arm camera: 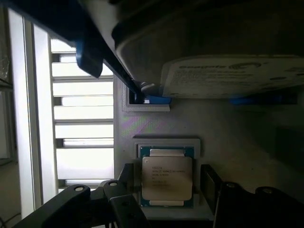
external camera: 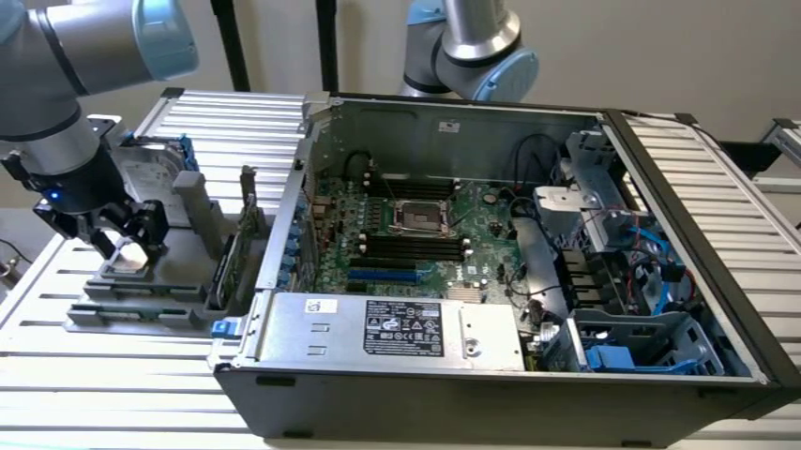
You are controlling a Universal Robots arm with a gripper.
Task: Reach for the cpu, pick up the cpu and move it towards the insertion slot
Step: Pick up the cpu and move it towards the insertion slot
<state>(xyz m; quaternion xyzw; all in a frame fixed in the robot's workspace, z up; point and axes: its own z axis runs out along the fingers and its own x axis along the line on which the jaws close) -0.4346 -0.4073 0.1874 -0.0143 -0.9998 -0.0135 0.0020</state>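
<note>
The cpu (arm camera: 167,176), a small square chip with a silvery lid and a green edge, lies flat in a recess of the grey holder (arm camera: 228,137). In the exterior view the cpu (external camera: 127,260) sits on that holder, left of the computer case. My gripper (external camera: 126,246) hangs right over it, open, with one dark finger on each side. In the wrist view the gripper (arm camera: 168,183) straddles the chip, and its fingers (arm camera: 127,183) stand a small gap off the chip's edges. The insertion slot (external camera: 419,217), a metal-framed square socket, lies on the motherboard inside the open case.
A silver hard drive (arm camera: 223,66) with a white label and blue brackets stands on the holder just beyond the cpu. An upright card stands in the holder beside the case wall (external camera: 291,216). A second arm (external camera: 470,47) rises behind the case. Memory slots flank the socket.
</note>
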